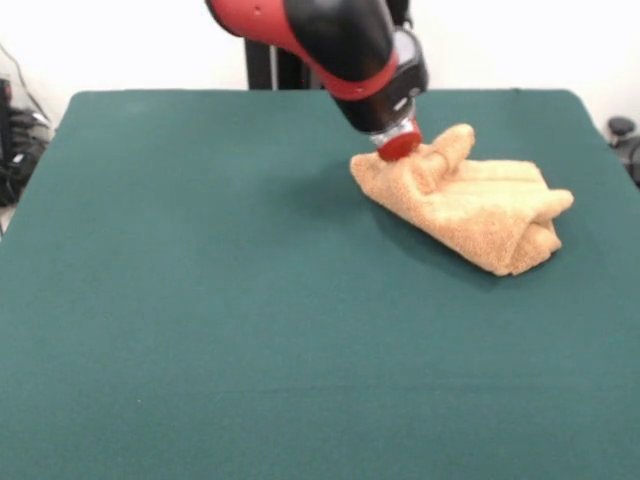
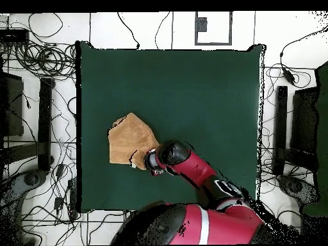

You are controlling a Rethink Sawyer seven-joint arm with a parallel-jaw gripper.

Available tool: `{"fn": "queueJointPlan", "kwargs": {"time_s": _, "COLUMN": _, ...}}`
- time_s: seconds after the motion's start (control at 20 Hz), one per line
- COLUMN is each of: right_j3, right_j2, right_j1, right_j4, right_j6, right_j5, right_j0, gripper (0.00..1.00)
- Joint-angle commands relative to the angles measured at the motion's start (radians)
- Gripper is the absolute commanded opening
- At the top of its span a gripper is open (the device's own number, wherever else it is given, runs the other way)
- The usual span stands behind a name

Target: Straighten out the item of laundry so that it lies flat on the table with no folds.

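Observation:
The orange-tan towel (image 1: pixel 480 205) lies crumpled and folded over itself on the right side of the dark green table (image 1: pixel 200 300). In the overhead view the towel (image 2: pixel 130 139) sits left of the table's (image 2: pixel 192 90) centre. My gripper (image 1: pixel 405 150) is down at the towel's near-robot edge, where a bump of cloth stands up right beside it. The arm's red and black wrist hides the gripper's end, so I cannot see whether it holds the cloth. In the overhead view the gripper (image 2: pixel 152 161) is at the towel's lower right corner.
The arm (image 2: pixel 198 173) reaches in from the bottom of the overhead view across the table's near-robot part. Cables and black equipment (image 2: pixel 38 115) lie on the floor on both sides of the table. The pedestal (image 1: pixel 275 65) stands behind the far edge.

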Motion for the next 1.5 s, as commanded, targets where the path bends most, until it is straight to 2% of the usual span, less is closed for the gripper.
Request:
{"fn": "queueJointPlan", "kwargs": {"time_s": 0.05, "right_j3": -0.191, "right_j2": 0.119, "right_j1": 0.067, "right_j4": 0.01, "right_j6": 0.061, "right_j5": -0.242, "right_j0": 0.043, "gripper": 0.0}}
{"fn": "queueJointPlan", "kwargs": {"time_s": 0.25, "right_j3": -0.164, "right_j2": 0.117, "right_j1": 0.025, "right_j4": 0.035, "right_j6": 0.112, "right_j5": -0.205, "right_j0": 0.058, "gripper": 0.0}}
{"fn": "queueJointPlan", "kwargs": {"time_s": 0.35, "right_j3": -0.141, "right_j2": 0.108, "right_j1": 0.005, "right_j4": 0.02, "right_j6": 0.116, "right_j5": -0.227, "right_j0": 0.073, "gripper": 0.0}}
{"fn": "queueJointPlan", "kwargs": {"time_s": 0.45, "right_j3": -0.138, "right_j2": 0.092, "right_j1": -0.006, "right_j4": -0.056, "right_j6": 0.065, "right_j5": -0.306, "right_j0": 0.086, "gripper": 0.0}}
{"fn": "queueJointPlan", "kwargs": {"time_s": 0.5, "right_j3": -0.159, "right_j2": 0.063, "right_j1": -0.005, "right_j4": -0.151, "right_j6": 0.015, "right_j5": -0.407, "right_j0": 0.105, "gripper": 0.0}}
{"fn": "queueJointPlan", "kwargs": {"time_s": 0.55, "right_j3": -0.176, "right_j2": 0.039, "right_j1": -0.004, "right_j4": -0.202, "right_j6": 0.001, "right_j5": -0.462, "right_j0": 0.126, "gripper": 0.0}}
{"fn": "queueJointPlan", "kwargs": {"time_s": 0.6, "right_j3": -0.216, "right_j2": -0.017, "right_j1": 0.002, "right_j4": -0.308, "right_j6": -0.034, "right_j5": -0.571, "right_j0": 0.169, "gripper": 0.0}}
{"fn": "queueJointPlan", "kwargs": {"time_s": 0.7, "right_j3": -0.254, "right_j2": -0.054, "right_j1": 0.009, "right_j4": -0.403, "right_j6": -0.049, "right_j5": -0.65, "right_j0": 0.199, "gripper": 0.0}}
{"fn": "queueJointPlan", "kwargs": {"time_s": 0.95, "right_j3": -0.274, "right_j2": 0.012, "right_j1": -0.003, "right_j4": -0.54, "right_j6": -0.045, "right_j5": -0.617, "right_j0": 0.143, "gripper": 0.0}}
{"fn": "queueJointPlan", "kwargs": {"time_s": 1.1, "right_j3": -0.269, "right_j2": 0.057, "right_j1": -0.002, "right_j4": -0.568, "right_j6": -0.019, "right_j5": -0.563, "right_j0": 0.103, "gripper": 0.0}}
{"fn": "queueJointPlan", "kwargs": {"time_s": 1.25, "right_j3": -0.278, "right_j2": 0.059, "right_j1": -0.006, "right_j4": -0.587, "right_j6": 0.004, "right_j5": -0.53, "right_j0": 0.101, "gripper": 0.0}}
{"fn": "queueJointPlan", "kwargs": {"time_s": 1.45, "right_j3": -0.291, "right_j2": 0.129, "right_j1": -0.022, "right_j4": -0.58, "right_j6": -0.081, "right_j5": -0.317, "right_j0": 0.037, "gripper": 0.0}}
{"fn": "queueJointPlan", "kwargs": {"time_s": 1.5, "right_j3": -0.313, "right_j2": 0.167, "right_j1": -0.024, "right_j4": -0.579, "right_j6": -0.156, "right_j5": -0.197, "right_j0": 0.003, "gripper": 0.0}}
